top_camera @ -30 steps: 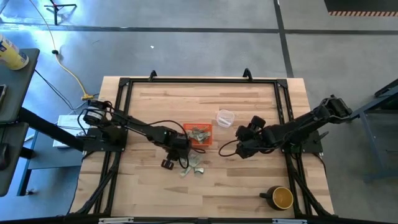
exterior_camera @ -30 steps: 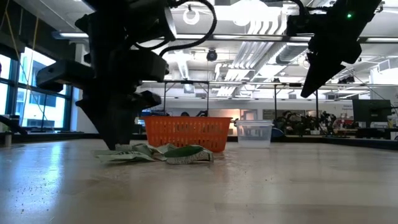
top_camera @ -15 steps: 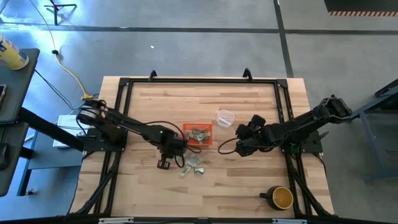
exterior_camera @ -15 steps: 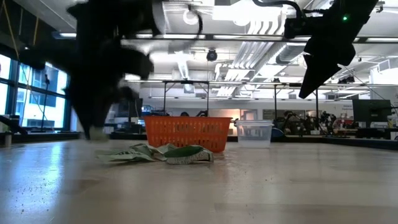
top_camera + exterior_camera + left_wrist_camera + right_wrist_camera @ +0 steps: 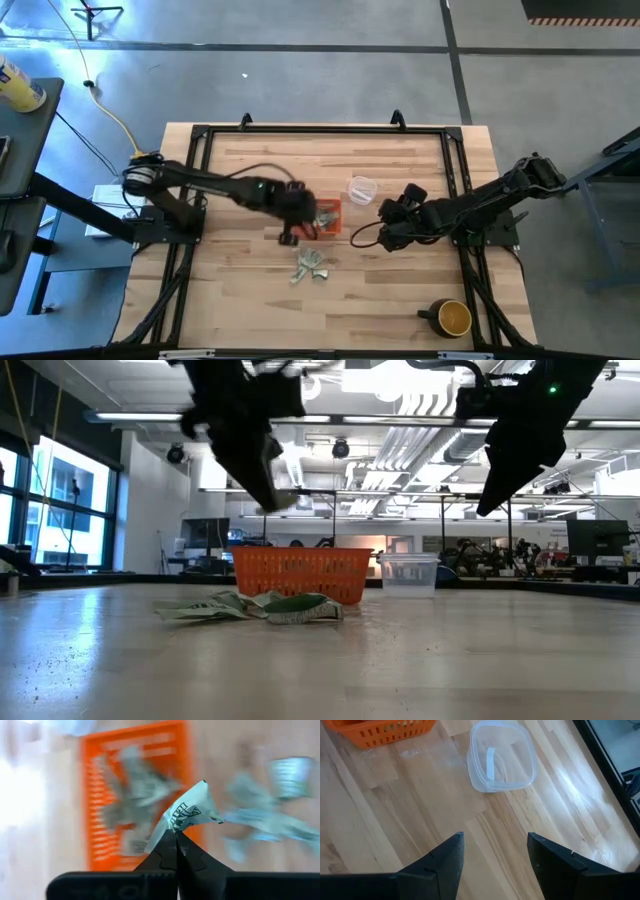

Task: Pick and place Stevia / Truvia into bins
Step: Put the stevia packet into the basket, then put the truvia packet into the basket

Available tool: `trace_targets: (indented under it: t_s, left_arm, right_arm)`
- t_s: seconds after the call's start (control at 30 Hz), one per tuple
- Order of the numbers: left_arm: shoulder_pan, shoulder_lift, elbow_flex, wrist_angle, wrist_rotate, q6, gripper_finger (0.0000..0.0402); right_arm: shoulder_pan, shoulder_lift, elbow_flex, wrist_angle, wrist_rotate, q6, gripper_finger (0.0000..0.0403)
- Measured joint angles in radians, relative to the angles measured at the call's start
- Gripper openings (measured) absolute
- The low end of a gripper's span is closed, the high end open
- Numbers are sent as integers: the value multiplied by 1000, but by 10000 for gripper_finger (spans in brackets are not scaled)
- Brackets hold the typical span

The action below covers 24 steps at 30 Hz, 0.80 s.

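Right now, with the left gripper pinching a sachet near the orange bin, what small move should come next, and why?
Probably carry it slightly farther over the orange bin, then open. The left gripper is shut on a sachet, raised above the table at the bin's edge, and sachets already lie inside. The right gripper waits open near the clear cup.

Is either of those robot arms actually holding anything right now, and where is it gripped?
Yes. The left gripper pinches one sachet by its lower edge, near the orange bin. The right gripper is open and holds nothing.
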Motion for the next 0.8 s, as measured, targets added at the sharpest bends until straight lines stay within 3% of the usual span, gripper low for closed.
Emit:
trace_targets:
  t_s: [0.1,0.23,0.4,0.5,0.7,0.8]
  left_arm:
    - [67,49,0,53,-16,33,54]
    - [84,61,1,90,0,44,123]
    - [32,47,27,-21,8,38,206]
    - [-22,29,72,-127,87,11,238]
    - [-162,12,92,-258,139,-31,235]
    - [-227,14,92,-286,111,-155,216]
  right_arm:
    - [5,0,0,-10,-13,20,209]
    - [22,0,0,-18,-32,47,209]
    - [52,0,0,-24,-31,67,209]
    - [71,0,0,1,-26,13,209]
    - [79,2,0,206,-111,-264,209]
    - [67,20,0,343,-190,-405,209]
